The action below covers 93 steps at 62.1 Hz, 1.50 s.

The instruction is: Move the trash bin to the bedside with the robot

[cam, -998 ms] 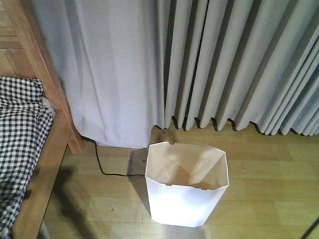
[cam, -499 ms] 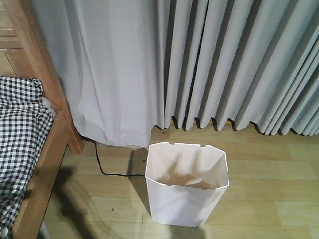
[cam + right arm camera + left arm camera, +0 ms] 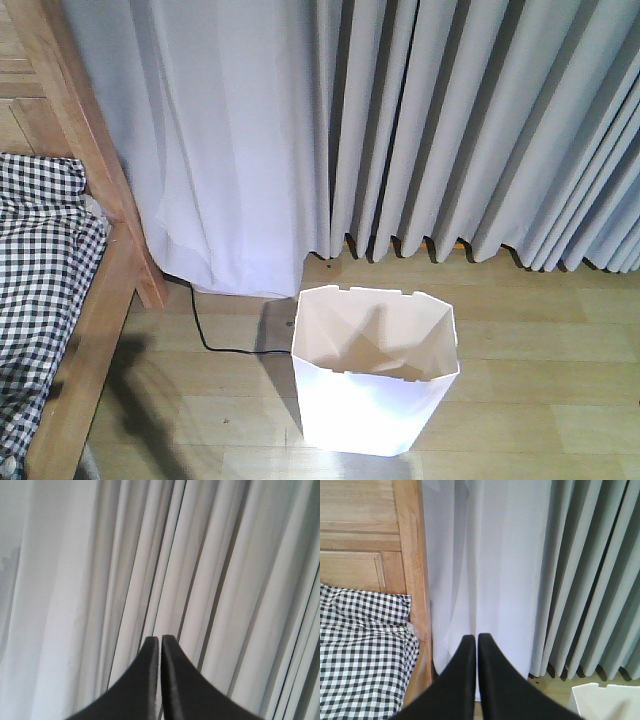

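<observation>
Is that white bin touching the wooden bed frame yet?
Apart. In the front-facing view the trash bin stands on the floor with a strip of bare floorboards and a black cable between it and the bed frame.

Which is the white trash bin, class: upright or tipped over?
Upright. The trash bin stands on the wooden floor, its open rim facing up and the inside walls visible.
</observation>
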Available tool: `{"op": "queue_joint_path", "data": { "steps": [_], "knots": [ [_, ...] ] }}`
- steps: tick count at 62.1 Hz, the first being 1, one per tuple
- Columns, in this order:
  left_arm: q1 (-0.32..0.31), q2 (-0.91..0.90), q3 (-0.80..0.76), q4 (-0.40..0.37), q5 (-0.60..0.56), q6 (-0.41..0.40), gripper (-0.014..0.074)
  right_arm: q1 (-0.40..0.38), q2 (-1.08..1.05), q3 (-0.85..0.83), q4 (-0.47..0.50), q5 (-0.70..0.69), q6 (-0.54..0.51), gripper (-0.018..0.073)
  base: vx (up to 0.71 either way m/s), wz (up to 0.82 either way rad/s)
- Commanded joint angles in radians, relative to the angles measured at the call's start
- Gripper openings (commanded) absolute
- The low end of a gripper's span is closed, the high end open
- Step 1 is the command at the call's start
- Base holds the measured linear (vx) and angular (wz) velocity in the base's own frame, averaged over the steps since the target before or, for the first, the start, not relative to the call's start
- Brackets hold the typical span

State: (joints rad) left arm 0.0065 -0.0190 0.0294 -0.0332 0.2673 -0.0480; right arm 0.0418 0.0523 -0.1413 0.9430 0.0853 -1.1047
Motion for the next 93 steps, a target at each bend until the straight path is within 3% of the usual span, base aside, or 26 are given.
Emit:
{"op": "queue_joint_path", "data": {
  "steps": [1,19,23,29,38,41,46,61,75,93],
  "knots": [
    [-0.003,-0.01,0.029,-0.01,-0.074,-0.008,-0.0006,0.003,0.012,-0.026,0.007,-0.043,-0.001,-0.001,0.0,0.0],
    [-0.003,-0.01,0.029,-0.01,-0.074,-0.008,-0.0006,0.003,0.012,-0.022,0.005,-0.05,-0.001,-0.0011,0.0,0.0],
    [-0.003,-0.01,0.029,-0.01,-0.074,-0.008,-0.0006,0.003,0.013,-0.009,-0.037,-0.05,0.016,-0.0011,0.0,0.0],
    [-0.003,-0.01,0.029,-0.01,-0.074,-0.008,-0.0006,0.002,0.013,0.012,-0.306,-0.016,0.215,-0.0011,0.0,0.0],
    [-0.003,-0.01,0.029,-0.01,-0.074,-0.008,-0.0006,0.002,0.013,0.059,-0.722,-0.059,0.699,-0.0011,0.0,0.0],
    [-0.003,-0.01,0.029,-0.01,-0.074,-0.008,-0.0006,0.002,0.013,0.079,-0.826,-0.085,0.816,-0.0011,0.0,0.0],
    [-0.003,-0.01,0.029,-0.01,-0.074,-0.008,-0.0006,0.002,0.013,0.114,-0.926,-0.135,0.922,-0.0011,0.0,0.0],
    [-0.003,-0.01,0.029,-0.01,-0.074,-0.008,-0.0006,-0.019,-0.023,0.187,-0.943,-0.171,1.005,-0.0011,0.0,0.0],
    [-0.003,-0.01,0.029,-0.01,-0.074,-0.008,-0.0006,-0.029,-0.077,0.188,-1.03,-0.096,1.105,-0.0011,0.0,0.0],
    [-0.003,-0.01,0.029,-0.01,-0.074,-0.008,-0.0006,-0.029,-0.076,0.188,-1.031,-0.075,1.11,-0.0011,0.0,0.0]
  ]
}}
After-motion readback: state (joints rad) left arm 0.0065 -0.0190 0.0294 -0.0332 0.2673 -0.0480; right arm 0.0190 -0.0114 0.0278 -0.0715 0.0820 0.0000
